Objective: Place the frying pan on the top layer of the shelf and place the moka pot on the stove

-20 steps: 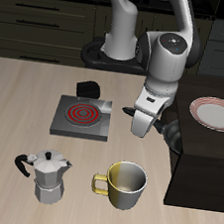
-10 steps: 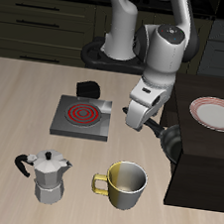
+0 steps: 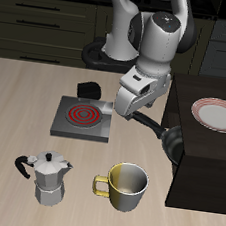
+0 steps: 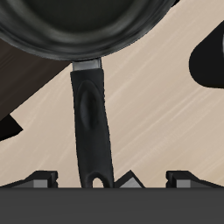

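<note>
One frying pan (image 4: 79, 26) | handle (long axis) points toward jaws

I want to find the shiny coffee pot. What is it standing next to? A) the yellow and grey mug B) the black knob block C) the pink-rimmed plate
A: the moka pot stands on the table right beside the mug, far from the plate.

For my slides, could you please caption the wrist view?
Wrist view: the pan and its long black handle over the wooden table, handle end at the pincer.
</note>
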Motion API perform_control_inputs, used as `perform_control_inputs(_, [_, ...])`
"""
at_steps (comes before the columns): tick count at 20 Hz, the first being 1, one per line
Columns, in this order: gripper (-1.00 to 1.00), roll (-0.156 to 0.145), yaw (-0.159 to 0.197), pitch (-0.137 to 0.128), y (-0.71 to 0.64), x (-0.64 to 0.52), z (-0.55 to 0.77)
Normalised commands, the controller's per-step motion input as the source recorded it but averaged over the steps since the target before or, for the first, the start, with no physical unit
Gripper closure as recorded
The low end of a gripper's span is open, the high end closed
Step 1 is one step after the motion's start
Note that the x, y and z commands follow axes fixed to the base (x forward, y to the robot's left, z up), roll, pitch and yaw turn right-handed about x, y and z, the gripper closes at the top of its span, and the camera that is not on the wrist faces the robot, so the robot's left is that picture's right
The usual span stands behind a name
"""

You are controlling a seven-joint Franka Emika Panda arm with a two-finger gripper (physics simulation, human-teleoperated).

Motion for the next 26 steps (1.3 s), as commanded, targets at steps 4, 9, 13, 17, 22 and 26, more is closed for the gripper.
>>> perform_control_inputs(4, [-1.00, -0.043, -0.283, 0.125, -0.33, -0.10, 0.10])
perform_control_inputs(9, [-1.00, -0.012, -0.194, 0.051, -0.31, -0.28, 0.05])
perform_control_inputs(13, [-1.00, 0.028, -0.294, 0.046, -0.28, -0.55, 0.24])
perform_control_inputs(17, [-1.00, -0.044, -0.188, 0.046, -0.24, -0.33, 0.18])
perform_control_inputs(22, [-1.00, -0.034, -0.131, 0.015, -0.36, -0.36, 0.25])
perform_control_inputs(26, [-1.00, -0.066, 0.014, -0.186, -0.30, -0.23, 0.27])
